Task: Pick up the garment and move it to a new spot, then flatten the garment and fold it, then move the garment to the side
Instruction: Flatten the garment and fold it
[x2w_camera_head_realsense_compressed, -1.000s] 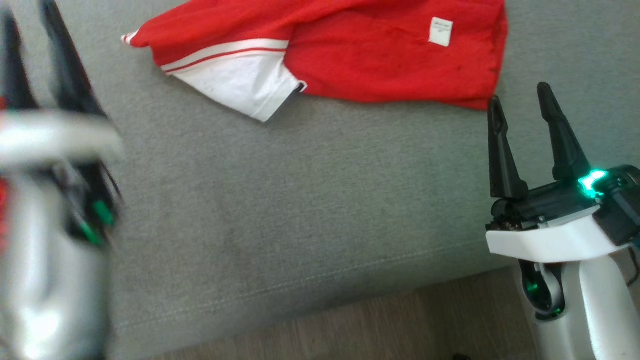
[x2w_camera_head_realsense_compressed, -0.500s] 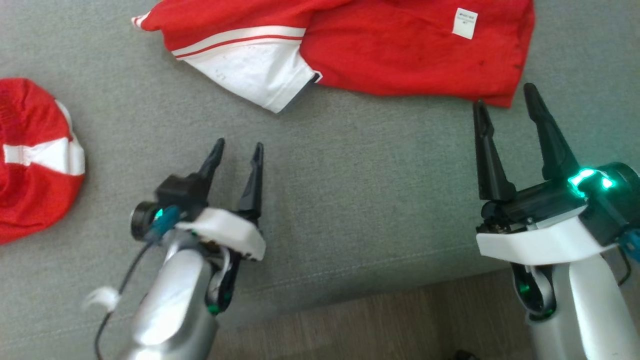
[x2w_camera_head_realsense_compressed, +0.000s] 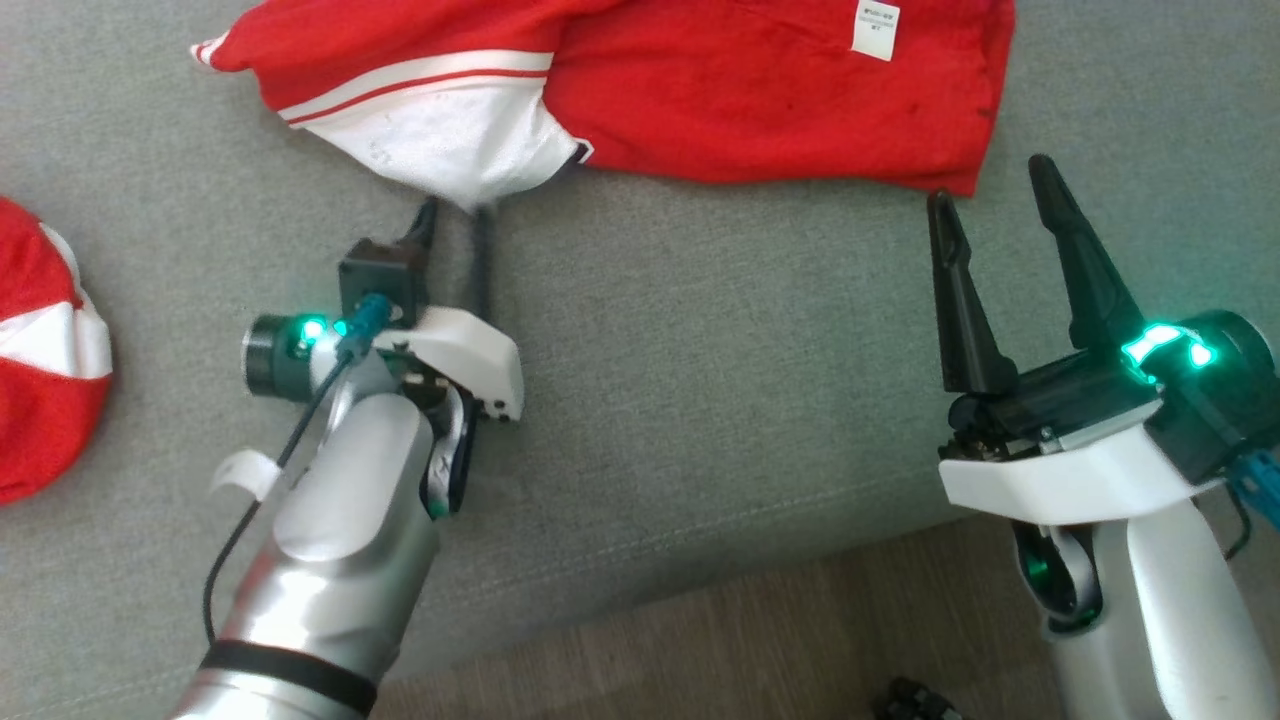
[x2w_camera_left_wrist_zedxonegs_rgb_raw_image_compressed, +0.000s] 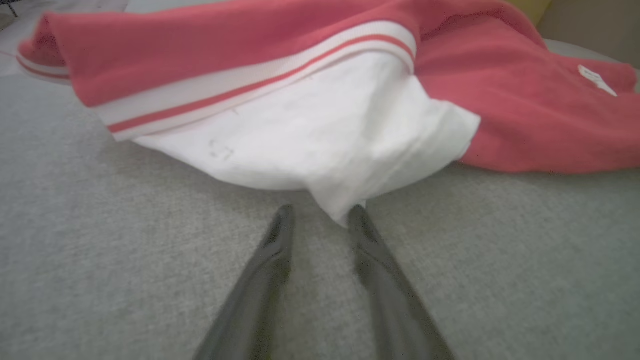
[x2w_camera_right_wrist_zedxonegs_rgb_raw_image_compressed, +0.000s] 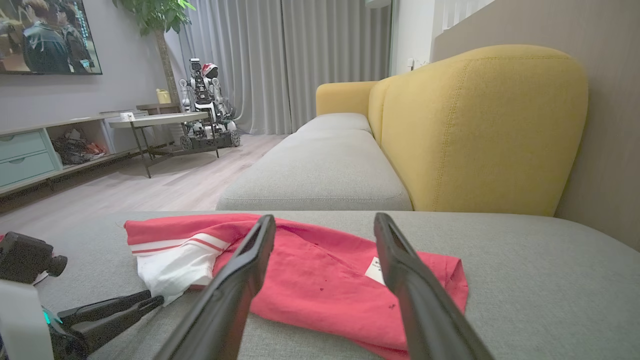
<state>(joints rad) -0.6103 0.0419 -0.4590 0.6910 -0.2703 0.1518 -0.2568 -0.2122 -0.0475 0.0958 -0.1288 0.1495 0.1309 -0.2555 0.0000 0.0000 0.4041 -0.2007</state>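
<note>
The garment (x2w_camera_head_realsense_compressed: 720, 90) is red with a white sleeve (x2w_camera_head_realsense_compressed: 450, 150) and a small white label; it lies rumpled at the far side of the grey sofa seat (x2w_camera_head_realsense_compressed: 700, 380). My left gripper (x2w_camera_head_realsense_compressed: 456, 210) is closing, its two fingers standing either side of the sleeve's lowest tip. In the left wrist view the garment's (x2w_camera_left_wrist_zedxonegs_rgb_raw_image_compressed: 525, 125) white tip (x2w_camera_left_wrist_zedxonegs_rgb_raw_image_compressed: 337, 210) hangs between the fingers of the left gripper (x2w_camera_left_wrist_zedxonegs_rgb_raw_image_compressed: 321, 212). My right gripper (x2w_camera_head_realsense_compressed: 988, 182) is open and holds nothing, just short of the garment's near right corner. The right wrist view has the garment (x2w_camera_right_wrist_zedxonegs_rgb_raw_image_compressed: 325, 285) beyond the right gripper (x2w_camera_right_wrist_zedxonegs_rgb_raw_image_compressed: 325, 220).
A second red and white cloth (x2w_camera_head_realsense_compressed: 40, 350) lies at the seat's left edge. Wooden floor (x2w_camera_head_realsense_compressed: 750, 640) lies below the seat's front edge. A yellow backrest (x2w_camera_right_wrist_zedxonegs_rgb_raw_image_compressed: 480, 130) rises behind the seat. Across the room stand a low table (x2w_camera_right_wrist_zedxonegs_rgb_raw_image_compressed: 160, 120) and another robot (x2w_camera_right_wrist_zedxonegs_rgb_raw_image_compressed: 205, 100).
My left arm has come forward to the white sleeve's tip, and its fingers stand closer together. The head camera has shifted. The right gripper has kept its place.
</note>
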